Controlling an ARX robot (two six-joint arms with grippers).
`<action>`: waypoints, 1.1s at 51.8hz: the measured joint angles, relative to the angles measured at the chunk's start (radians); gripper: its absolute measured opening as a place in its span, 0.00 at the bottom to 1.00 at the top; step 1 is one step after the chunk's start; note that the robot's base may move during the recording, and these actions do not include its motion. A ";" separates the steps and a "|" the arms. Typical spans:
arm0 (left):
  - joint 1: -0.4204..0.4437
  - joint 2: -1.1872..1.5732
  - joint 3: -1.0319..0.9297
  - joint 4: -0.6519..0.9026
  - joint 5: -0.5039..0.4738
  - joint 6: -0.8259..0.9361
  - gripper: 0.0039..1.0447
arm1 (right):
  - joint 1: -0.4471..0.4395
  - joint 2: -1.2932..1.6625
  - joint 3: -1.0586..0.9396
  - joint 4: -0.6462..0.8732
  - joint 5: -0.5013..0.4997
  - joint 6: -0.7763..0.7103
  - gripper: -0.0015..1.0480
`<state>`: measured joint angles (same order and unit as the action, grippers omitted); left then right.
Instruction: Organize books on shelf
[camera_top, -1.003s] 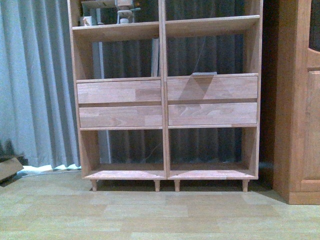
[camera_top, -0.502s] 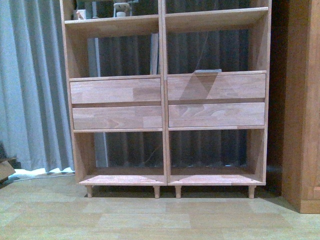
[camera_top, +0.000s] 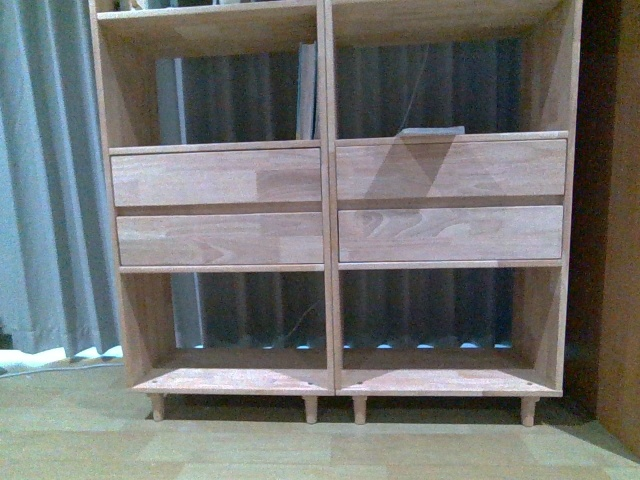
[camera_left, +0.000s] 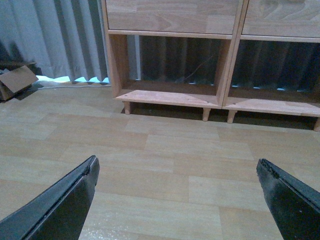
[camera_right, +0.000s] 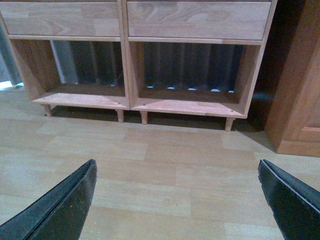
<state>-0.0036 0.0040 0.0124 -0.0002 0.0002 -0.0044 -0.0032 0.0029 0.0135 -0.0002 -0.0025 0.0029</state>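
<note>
The light wood shelf (camera_top: 325, 200) fills the front view, with four plain drawer fronts (camera_top: 218, 177) and short peg legs. A thin grey flat thing (camera_top: 432, 131), perhaps a book, lies on top of the right drawers. A pale upright strip (camera_top: 307, 92) stands against the centre divider in the left column; I cannot tell if it is a book. My left gripper (camera_left: 176, 161) is open and empty above the floor, short of the shelf's bottom left bay (camera_left: 170, 95). My right gripper (camera_right: 176, 162) is open and empty, facing the bottom right bay (camera_right: 190, 102). Neither gripper shows in the front view.
Grey curtains (camera_top: 45, 180) hang behind and left of the shelf. A cardboard box (camera_left: 17, 80) lies on the floor at the left. The darker brown cabinet (camera_right: 300, 95) stands right of the shelf. Pale wood flooring (camera_left: 165, 150) lies between the grippers and the shelf.
The shelf has grown larger in the front view as the camera came closer. The top shelf's small objects and the box at the left have left the frame.
</note>
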 joint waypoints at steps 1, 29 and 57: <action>0.000 0.000 0.000 0.000 0.000 0.000 0.93 | 0.000 0.000 0.000 0.000 -0.001 0.000 0.93; 0.000 0.001 0.000 0.000 0.000 0.000 0.93 | 0.000 0.000 0.000 0.000 0.000 0.000 0.93; 0.000 0.000 0.000 0.000 0.000 0.000 0.93 | 0.000 0.000 0.000 0.000 0.000 0.000 0.93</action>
<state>-0.0036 0.0044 0.0124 -0.0002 0.0002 -0.0044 -0.0032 0.0029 0.0135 -0.0002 -0.0029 0.0029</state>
